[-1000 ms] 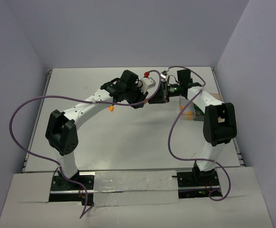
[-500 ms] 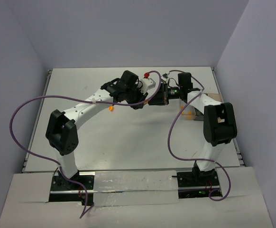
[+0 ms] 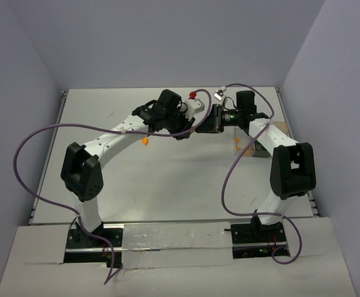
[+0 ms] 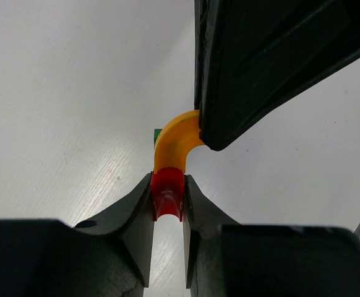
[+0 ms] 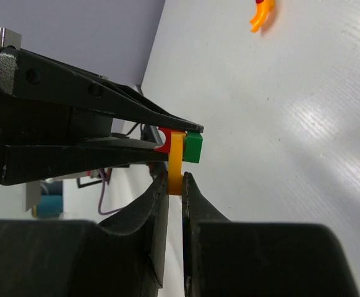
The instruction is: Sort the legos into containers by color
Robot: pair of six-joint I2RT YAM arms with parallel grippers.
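Note:
Three joined legos hang above the table between my two grippers. In the left wrist view my left gripper is shut on the red lego. A curved orange-yellow lego rises from it, with a green lego just behind. In the right wrist view my right gripper is shut on that orange-yellow lego; the green lego and the red one sit at its top. From above, both grippers meet mid-table, left gripper facing right gripper. The containers are mostly hidden behind the right arm.
An orange lego lies on the table under the left arm and shows at the top of the right wrist view joined to a red one. Purple cables loop over both arms. Grey walls close in the table on three sides.
The right arm's elbow has swung outward to the right and its wrist has shifted slightly back. The left arm and both grips on the joined legos look unchanged.

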